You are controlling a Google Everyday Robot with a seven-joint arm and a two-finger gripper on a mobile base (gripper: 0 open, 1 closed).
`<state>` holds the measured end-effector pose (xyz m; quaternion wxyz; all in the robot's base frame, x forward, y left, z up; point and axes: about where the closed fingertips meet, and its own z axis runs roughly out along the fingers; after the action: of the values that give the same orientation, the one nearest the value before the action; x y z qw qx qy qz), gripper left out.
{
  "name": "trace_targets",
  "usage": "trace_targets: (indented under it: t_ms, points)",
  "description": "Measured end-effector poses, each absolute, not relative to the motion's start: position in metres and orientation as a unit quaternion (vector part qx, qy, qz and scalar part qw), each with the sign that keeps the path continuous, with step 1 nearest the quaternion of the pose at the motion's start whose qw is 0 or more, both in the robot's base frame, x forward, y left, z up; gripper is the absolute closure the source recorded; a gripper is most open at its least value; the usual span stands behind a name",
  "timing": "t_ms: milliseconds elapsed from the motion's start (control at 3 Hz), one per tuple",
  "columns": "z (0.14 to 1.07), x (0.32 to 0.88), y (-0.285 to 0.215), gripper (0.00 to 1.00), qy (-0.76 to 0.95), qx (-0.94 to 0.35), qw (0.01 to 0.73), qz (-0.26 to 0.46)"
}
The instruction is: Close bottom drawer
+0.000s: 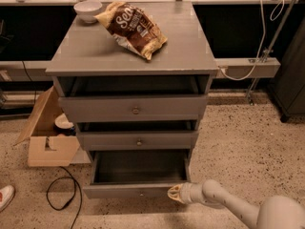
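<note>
Speckled flooring surrounds a grey chest (133,56) whose bottom drawer (136,191) stands pulled well out, its dark inside empty. The gripper (175,193) sits at the right end of the drawer's front, touching it; its jaws are closed. The push at this end is already sliding the drawer in. Above, the middle drawer (138,140) and top drawer (135,109) stand slightly ajar. A chip bag (132,28) and bowl (88,9) rest on top.
</note>
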<state>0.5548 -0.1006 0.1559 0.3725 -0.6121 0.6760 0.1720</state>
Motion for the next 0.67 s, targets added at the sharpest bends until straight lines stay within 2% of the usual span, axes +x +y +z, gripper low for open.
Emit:
trace_targets:
  t_ms: [667]
  points:
    - [0.161,0.601,-0.11,1.0,0.681,-0.58,0.434,0.11]
